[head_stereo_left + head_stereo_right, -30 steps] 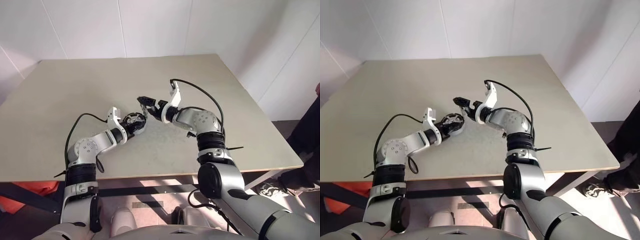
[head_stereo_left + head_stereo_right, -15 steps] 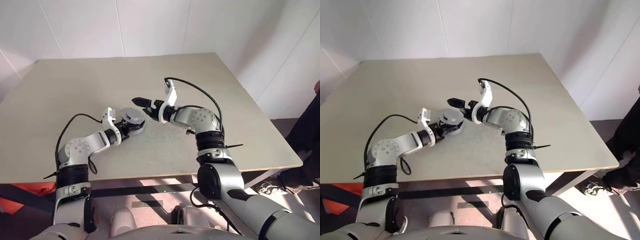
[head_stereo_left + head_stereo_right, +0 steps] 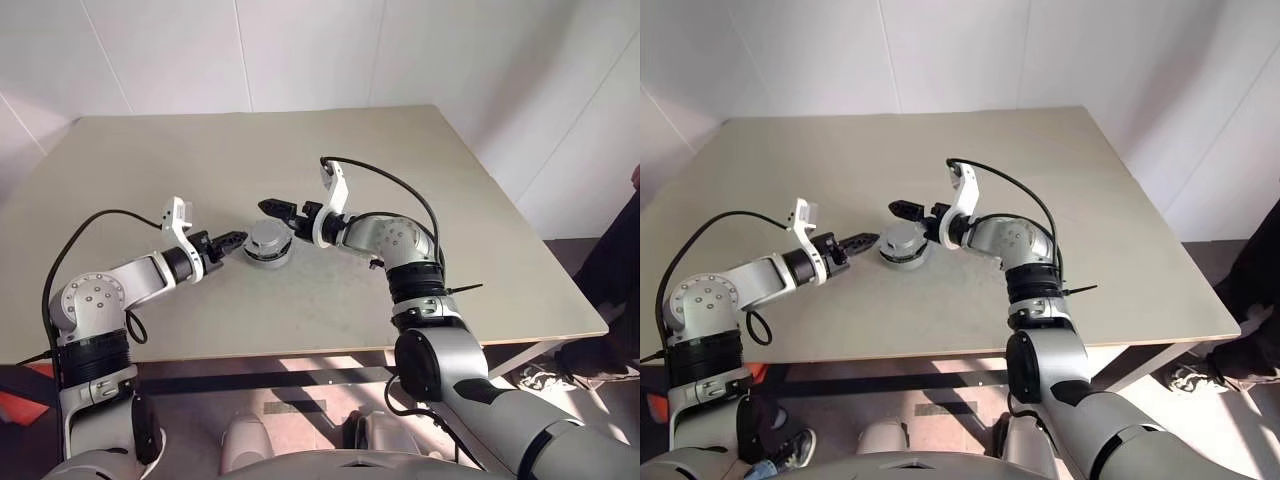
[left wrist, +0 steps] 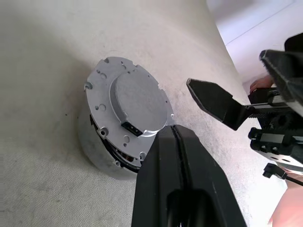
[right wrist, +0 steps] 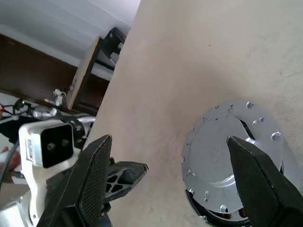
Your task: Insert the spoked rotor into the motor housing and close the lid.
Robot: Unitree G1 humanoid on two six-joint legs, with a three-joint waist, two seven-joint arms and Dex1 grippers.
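You see no readable writing; the lid (image 4: pixel 128 113) caps the motor housing (image 4: pixel 102 156) beyond the left gripper's (image 4: pixel 173 135) closed jaws, below the right gripper's (image 5: pixel 170 161) spread jaws.

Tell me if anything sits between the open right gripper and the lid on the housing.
Nothing visible does. The right gripper, jaws wide open, hangs just over the lid, which sits on the motor housing. The shut left gripper is off to the side.

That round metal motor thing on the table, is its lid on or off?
On. The lid sits flat atop the motor housing, covering it; neither set of fingers touches it.
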